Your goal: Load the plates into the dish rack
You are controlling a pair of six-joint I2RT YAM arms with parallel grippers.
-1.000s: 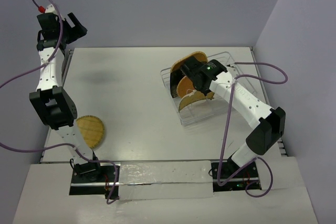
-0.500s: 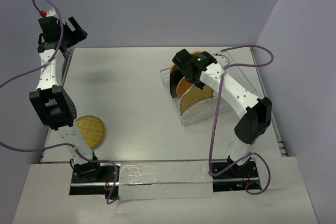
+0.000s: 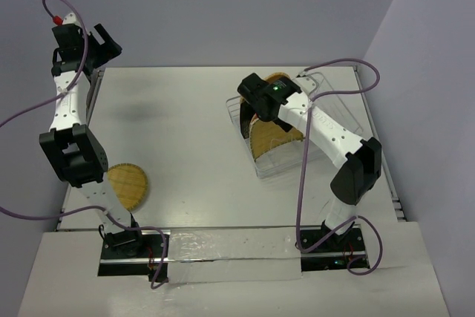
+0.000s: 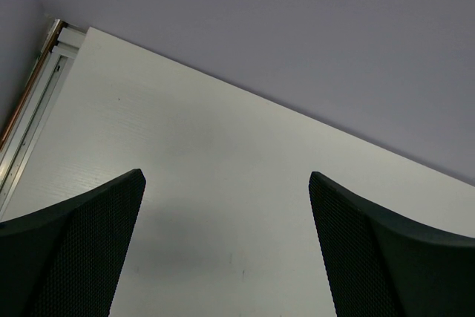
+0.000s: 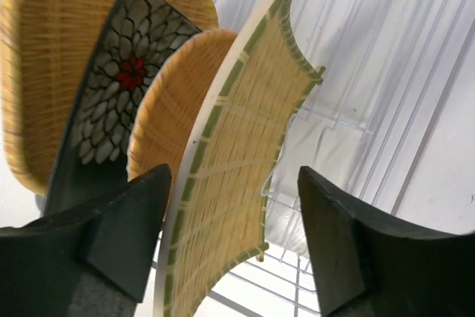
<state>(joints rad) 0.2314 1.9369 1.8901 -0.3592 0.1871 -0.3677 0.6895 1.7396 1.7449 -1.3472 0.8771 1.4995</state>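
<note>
Top view: the right gripper (image 3: 256, 103) hangs over the part-filled rack (image 3: 326, 83), right of centre. A round plate (image 3: 128, 185) lies on the table (image 3: 185, 124) at lower left, not yet loaded.

Left wrist: the left gripper (image 4: 226, 176) gapes wide and empty.

Right wrist: the right gripper's jaws stand parted around the fringed plate (image 5: 237, 146) at frame centre, with the lower-left finger (image 5: 111, 243) close to its rim. A skewed lift-off could snag that rim and topple it against the dark plate (image 5: 111, 109).
</note>
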